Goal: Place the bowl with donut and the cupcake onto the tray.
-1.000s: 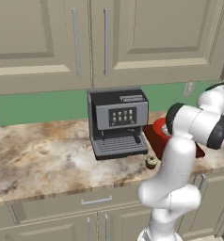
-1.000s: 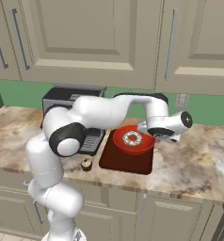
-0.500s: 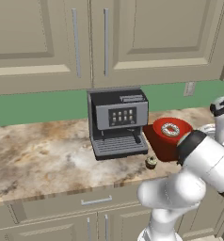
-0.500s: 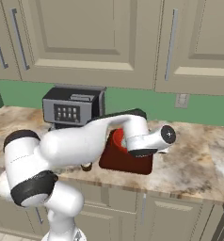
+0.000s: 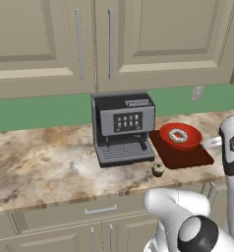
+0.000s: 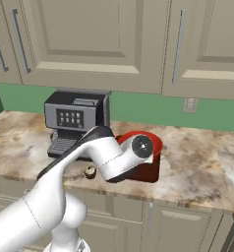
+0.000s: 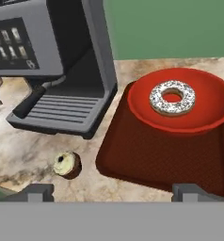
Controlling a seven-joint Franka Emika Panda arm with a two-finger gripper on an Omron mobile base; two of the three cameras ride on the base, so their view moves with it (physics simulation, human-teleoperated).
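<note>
The bowl [image 7: 181,100] with the donut [image 7: 172,98] now sits on the tray [image 7: 156,157], ahead of the claw [image 7: 113,192], which has withdrawn, jaws apart and empty. The cupcake [image 7: 67,164] remains on the counter [image 7: 29,153] ahead-left, beside the coffee machine [image 7: 52,61]; it is judged next.

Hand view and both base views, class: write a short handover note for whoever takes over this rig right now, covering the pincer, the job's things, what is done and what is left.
Pincer: open, holding nothing, looking at the bowl on the tray.
Bowl with the donut in it: already sitting on the tray, at its back end beside the coffee machine.
Cupcake: on the counter, apart from the tray, in front of the coffee machine.
Done: bowl and donut placed.
Left: pick up the cupcake and set it on the tray's free front part.
</note>
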